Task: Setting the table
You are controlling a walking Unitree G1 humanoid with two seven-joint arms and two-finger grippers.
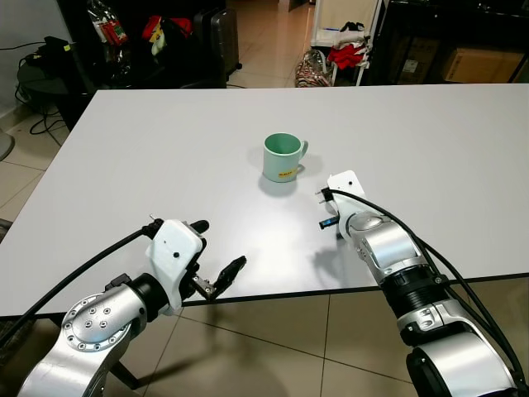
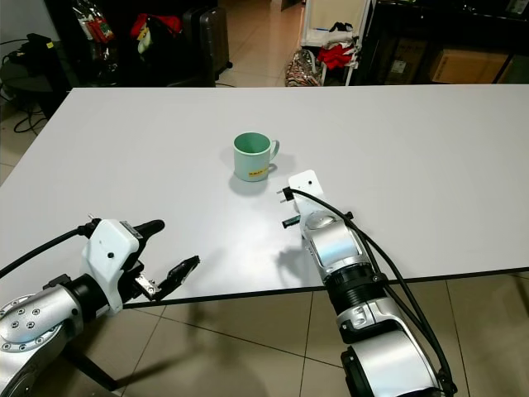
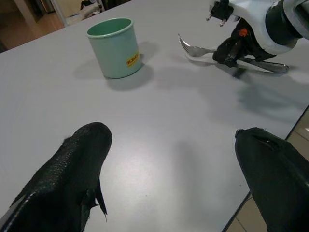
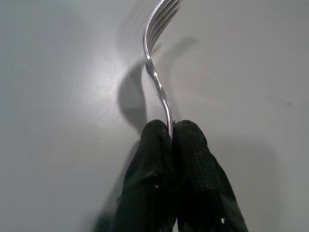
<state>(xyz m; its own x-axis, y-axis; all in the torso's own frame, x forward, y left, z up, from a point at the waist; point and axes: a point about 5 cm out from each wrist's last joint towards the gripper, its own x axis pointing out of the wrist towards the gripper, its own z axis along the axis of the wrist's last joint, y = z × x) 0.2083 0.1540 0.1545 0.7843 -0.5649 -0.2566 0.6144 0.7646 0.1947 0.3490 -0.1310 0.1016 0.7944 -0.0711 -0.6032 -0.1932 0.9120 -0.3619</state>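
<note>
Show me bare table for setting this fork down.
Bare table lies left of the mug, toward the left gripper, and far right. Tightest is between the mug and right gripper, which holds the fork.

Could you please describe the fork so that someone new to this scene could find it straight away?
On the white table, look just right of the green mug. The fork is pinched in the right end effector, the only metal utensil there.

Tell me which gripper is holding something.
The right gripper, shut on the fork near the green mug; the left gripper is open and empty.
</note>
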